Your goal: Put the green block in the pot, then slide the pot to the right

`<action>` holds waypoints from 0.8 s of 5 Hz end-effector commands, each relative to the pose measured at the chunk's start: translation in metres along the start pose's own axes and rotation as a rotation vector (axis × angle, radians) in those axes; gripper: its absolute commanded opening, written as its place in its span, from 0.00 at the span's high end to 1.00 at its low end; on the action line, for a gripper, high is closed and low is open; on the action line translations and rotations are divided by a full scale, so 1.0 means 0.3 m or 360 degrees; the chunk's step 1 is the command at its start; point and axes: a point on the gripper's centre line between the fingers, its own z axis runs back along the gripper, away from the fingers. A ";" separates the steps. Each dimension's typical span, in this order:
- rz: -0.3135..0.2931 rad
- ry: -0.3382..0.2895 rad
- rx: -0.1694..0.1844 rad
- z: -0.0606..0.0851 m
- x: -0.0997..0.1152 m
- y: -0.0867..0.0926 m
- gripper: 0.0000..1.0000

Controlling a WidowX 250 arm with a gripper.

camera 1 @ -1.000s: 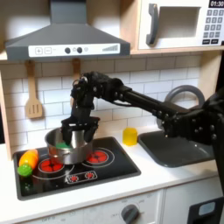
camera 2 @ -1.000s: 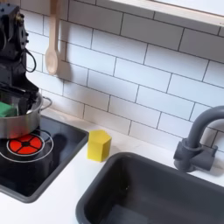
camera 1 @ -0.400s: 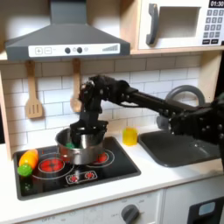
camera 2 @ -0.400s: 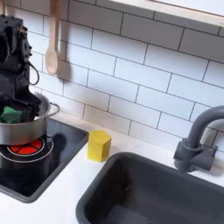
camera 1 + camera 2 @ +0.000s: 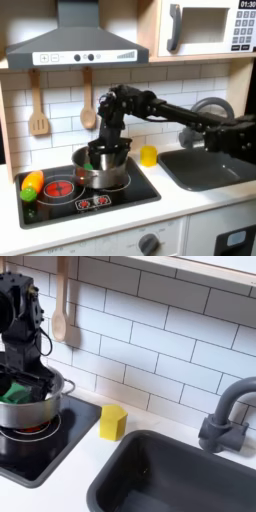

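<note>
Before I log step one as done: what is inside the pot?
The green block lies inside the pot, seen in the second exterior view. The gripper reaches in above it, covering part of the pot's floor.

Black toy stovetop [image 5: 120, 200], silver pot [image 5: 100, 172] and toy vegetable [image 5: 32, 184] on it

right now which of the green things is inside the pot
The green block, lying inside the pot. The orange-and-green toy vegetable lies on the stove edge outside it.

Black arm reached in from first exterior view's right, wrist bent down, gripper [image 5: 108, 150] pointing straight down; jaw state unclear.
</note>
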 end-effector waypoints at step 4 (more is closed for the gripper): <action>-0.0096 0.0033 -0.0055 0.052 -0.102 -0.129 0.00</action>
